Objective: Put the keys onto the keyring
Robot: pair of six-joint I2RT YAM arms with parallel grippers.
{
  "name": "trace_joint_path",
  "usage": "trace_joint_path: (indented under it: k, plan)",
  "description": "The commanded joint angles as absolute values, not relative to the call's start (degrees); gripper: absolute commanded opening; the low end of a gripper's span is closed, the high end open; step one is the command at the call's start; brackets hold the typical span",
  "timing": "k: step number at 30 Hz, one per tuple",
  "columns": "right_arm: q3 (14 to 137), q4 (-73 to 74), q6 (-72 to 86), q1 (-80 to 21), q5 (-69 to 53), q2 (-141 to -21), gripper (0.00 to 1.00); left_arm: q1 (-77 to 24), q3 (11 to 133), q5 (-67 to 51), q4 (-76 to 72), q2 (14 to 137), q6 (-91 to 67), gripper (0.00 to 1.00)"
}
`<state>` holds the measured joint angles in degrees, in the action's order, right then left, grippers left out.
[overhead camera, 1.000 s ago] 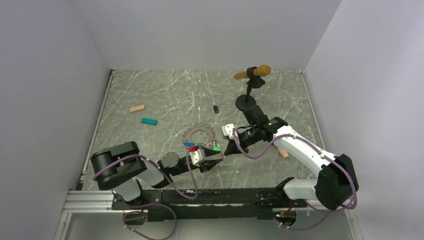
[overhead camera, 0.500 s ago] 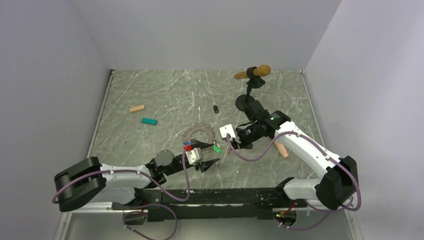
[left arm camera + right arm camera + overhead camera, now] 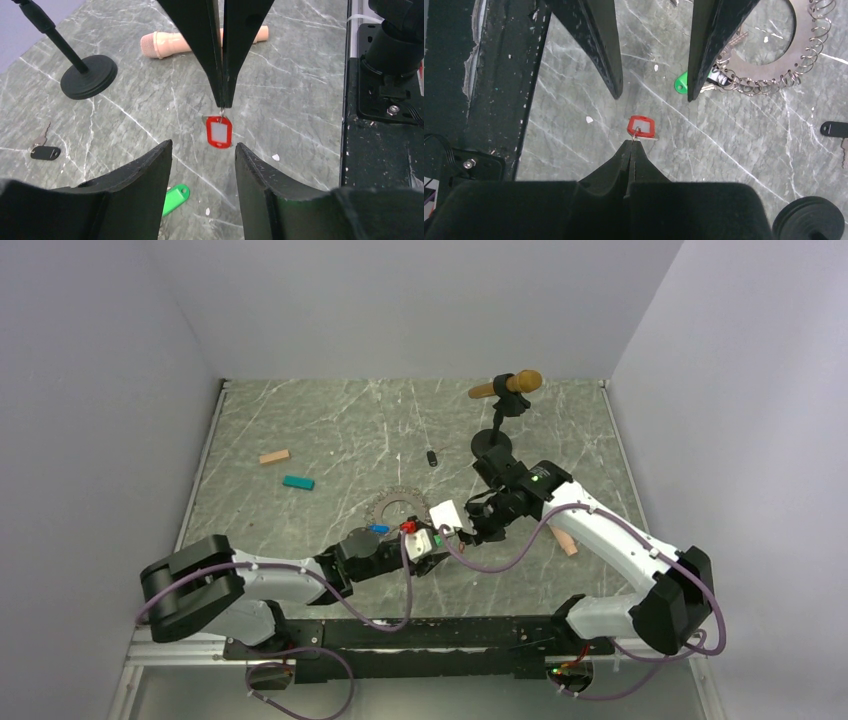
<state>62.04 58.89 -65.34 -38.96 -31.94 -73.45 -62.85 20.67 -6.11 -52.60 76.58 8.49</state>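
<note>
Over the grey marble table, the right gripper pinched the red-tagged key between the parted jaws of the left gripper, near the keyring; releasing early could drop it.

The table looks like polished grey-green stone veined in white, with a faint gloss. The red tag is shiny plastic round a pale, paper-like window, and it hangs on a thin bright metal loop. At its seven o'clock the green tag has the same glossy plastic. The keyring is satin grey metal, rimmed with fine wire coils. The fingers of the left gripper are matt black (scuffed with pale specks). At eleven o'clock the microphone looks smooth, matt and flesh-pink.
</note>
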Motion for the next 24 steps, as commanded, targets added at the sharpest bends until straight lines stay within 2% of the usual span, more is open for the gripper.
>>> trace_joint_path:
  k: [1, 16, 24]
  plan:
    - [64.6, 59.8, -64.8, -39.4, -32.2, -73.9, 0.0, -63.5, 23.9, -6.6, -57.8, 79.6, 8.0, 0.54]
    - [65.1, 59.3, -64.0, -39.3, -36.3, -74.8, 0.0, -63.7, 24.9, -8.7, -64.4, 85.5, 5.2, 0.37]
    - [65.0, 58.7, -63.3, -38.4, -37.5, -74.6, 0.0, -63.7, 22.9, -9.5, -69.4, 87.0, 3.2, 0.35]
